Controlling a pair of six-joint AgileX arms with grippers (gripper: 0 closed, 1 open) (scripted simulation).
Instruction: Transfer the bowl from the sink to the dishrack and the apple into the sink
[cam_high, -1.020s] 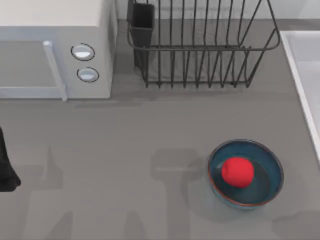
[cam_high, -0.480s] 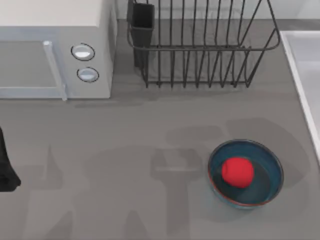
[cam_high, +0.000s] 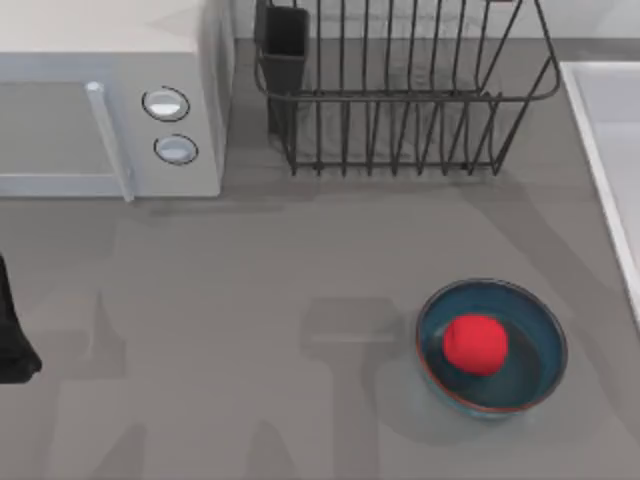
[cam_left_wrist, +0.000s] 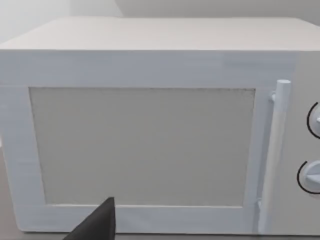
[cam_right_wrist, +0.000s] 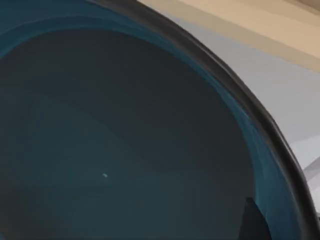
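Right gripper's camera sits tight against a blue bowl's inside (cam_right_wrist: 110, 150); its grip I cannot tell. Left of the dishrack (cam_high: 400, 90) stands the microwave (cam_high: 110, 100); the sink (cam_high: 610, 150) lies right of it. Below the dishrack, another bowl (cam_high: 535, 375) holds the apple (cam_high: 475, 343). Left arm (cam_high: 12, 330) waits far left.

Overhead camera facing down, left wrist camera facing microwave (cam_left_wrist: 150, 145) closely
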